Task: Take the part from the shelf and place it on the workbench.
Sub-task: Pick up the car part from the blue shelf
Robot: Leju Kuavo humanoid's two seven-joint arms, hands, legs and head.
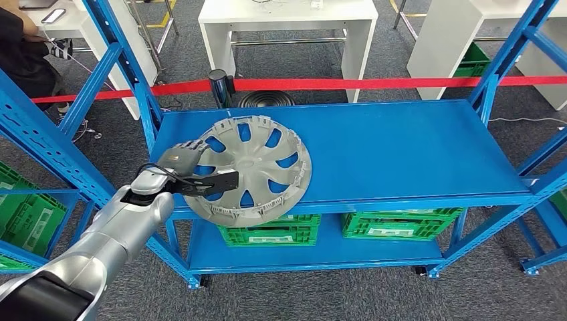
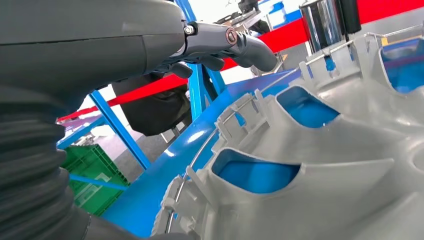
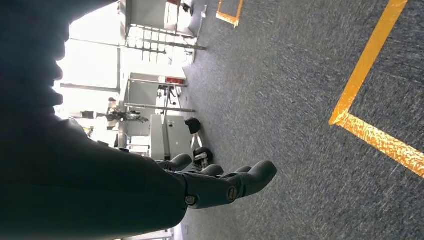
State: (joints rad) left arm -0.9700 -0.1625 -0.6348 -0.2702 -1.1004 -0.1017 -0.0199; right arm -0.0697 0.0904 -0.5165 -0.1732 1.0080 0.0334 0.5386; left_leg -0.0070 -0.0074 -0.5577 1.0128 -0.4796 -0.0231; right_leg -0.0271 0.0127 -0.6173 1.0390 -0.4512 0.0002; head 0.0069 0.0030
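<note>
While hubcap (image 1: 257,170) lies flat, inner side up, on shelf (image 1: 401,150), left hand (image 1: 182,160) fingers are open above its rim; right hand (image 3: 220,185) released.

Grey part (image 1: 253,168) on blue shelf (image 1: 401,154); green crates (image 1: 400,224) below; red barrier tape (image 1: 374,83); dark grey carpet (image 1: 334,294).

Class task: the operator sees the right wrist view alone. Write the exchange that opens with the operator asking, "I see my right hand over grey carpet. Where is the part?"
Observer: The wheel cover lies on the blue shelf, at its left front corner, overhanging the edge.
Operator: Is my left hand on it?
Observer: The left hand is at its left rim, thumb over the front; the grip is not closed.
Operator: Anything under that shelf?
Observer: Green crates sit on the lower level.
</note>
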